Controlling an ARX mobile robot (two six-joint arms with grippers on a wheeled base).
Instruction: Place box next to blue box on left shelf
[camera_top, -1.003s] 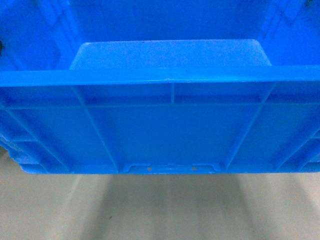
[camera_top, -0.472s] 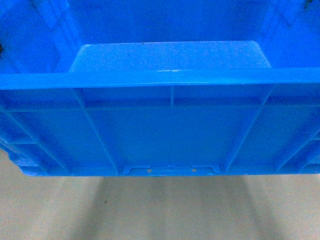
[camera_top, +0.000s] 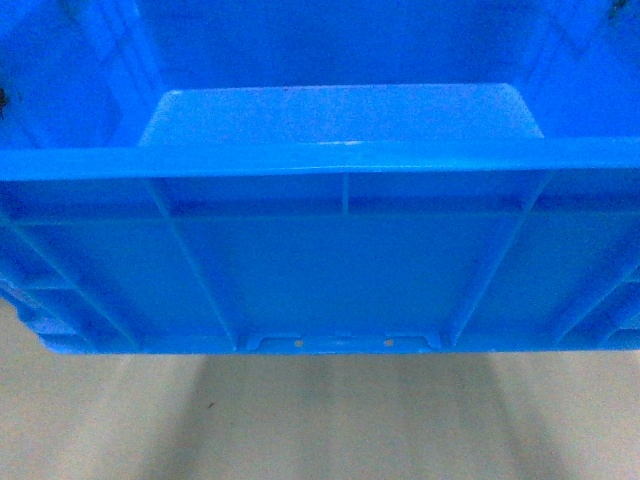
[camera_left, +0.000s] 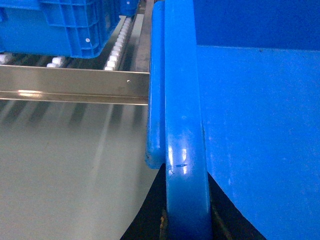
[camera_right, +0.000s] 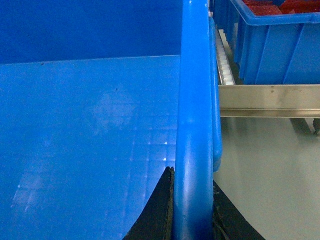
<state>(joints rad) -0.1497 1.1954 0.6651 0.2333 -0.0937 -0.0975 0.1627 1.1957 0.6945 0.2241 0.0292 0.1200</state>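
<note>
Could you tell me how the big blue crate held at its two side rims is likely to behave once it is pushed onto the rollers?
The crate looks empty, so probably light. Its ribbed walls and thick rim suggest it stays stiff. On the white rollers its flat base would likely glide easily, perhaps coasting on.

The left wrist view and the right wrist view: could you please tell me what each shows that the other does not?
Only the left wrist view shows an unfilled-looking blue crate on the roller tracks. Only the right wrist view shows a blue crate holding red contents. Both show the carried box, its rim clamped by a claw, the left claw and the right claw, a steel shelf rail and grey floor.
</note>
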